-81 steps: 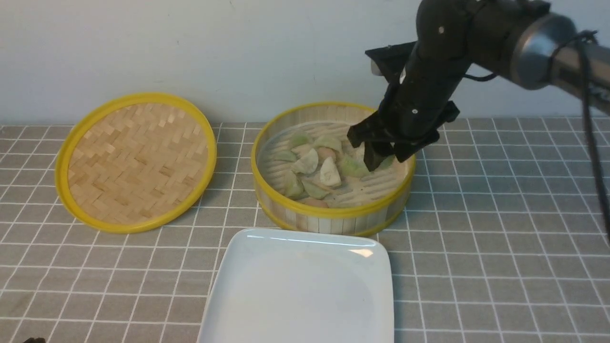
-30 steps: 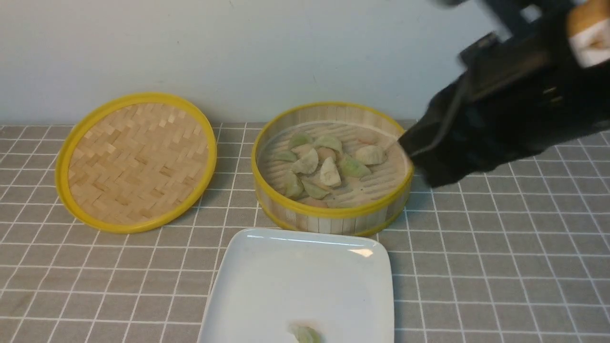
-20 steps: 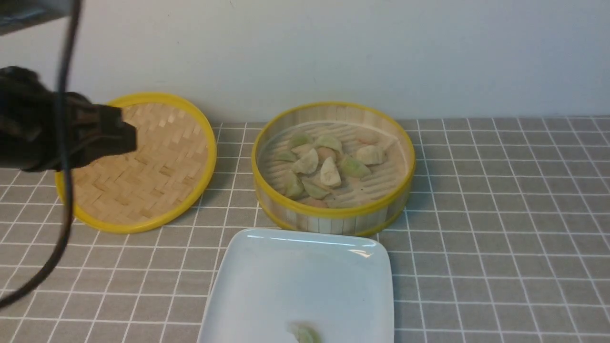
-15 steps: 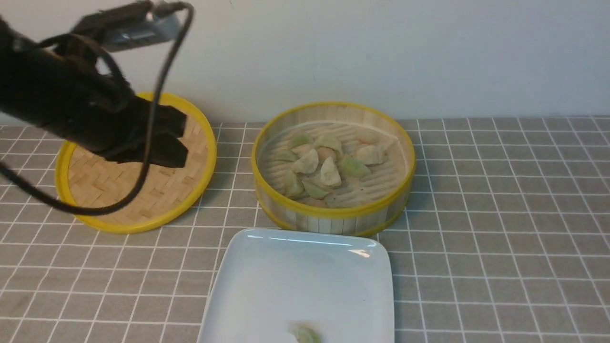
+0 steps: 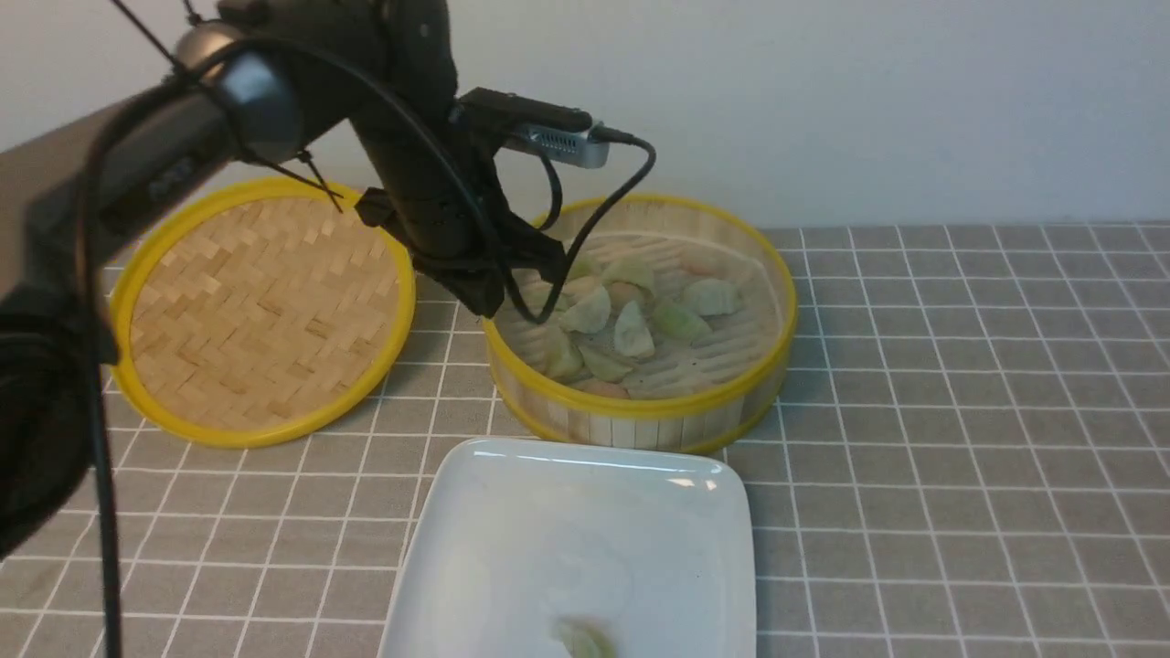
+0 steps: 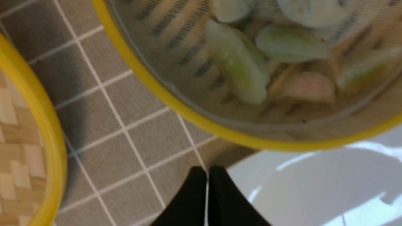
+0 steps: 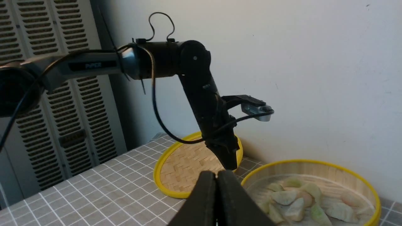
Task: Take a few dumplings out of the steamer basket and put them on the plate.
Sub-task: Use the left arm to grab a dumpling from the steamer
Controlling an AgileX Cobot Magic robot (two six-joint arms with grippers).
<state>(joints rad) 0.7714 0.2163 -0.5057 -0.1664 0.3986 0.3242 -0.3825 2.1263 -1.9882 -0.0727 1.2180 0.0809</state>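
Nearest, at the bottom centre of the front view, a large glossy white round-cornered square ceramic plate was seen. A single pale green pleated dumpling was carried on it at the very bottom edge of the frame, partly cut off, and nothing else was seen on it. Just beyond the plate, in the middle of the frame, a round bamboo steamer basket with slatted walls and yellow rims was set on the grey gridded tablecloth. A loose cluster of about ten green, cream and pinkish dumplings was held on its slatted floor, some touching or overlapping. The black left gripper was poised above the left rim of the basket, pointing down, and its fingers were shown pressed together with nothing between them in the left wrist view. The black right gripper was outside the front view and was shown only in its own wrist view, likewise clamped together and empty. In the left half of the frame a flat woven-bamboo lid with a yellow rim was leaned back towards the pale wall. With one dumpling delivered and a few wanted, a further pick by the left arm was judged to be in hand. For that move the jaws would need to be parted, lowered astride one dumpling at the left of the cluster, and closed gently, since the pieces looked soft and slippery.
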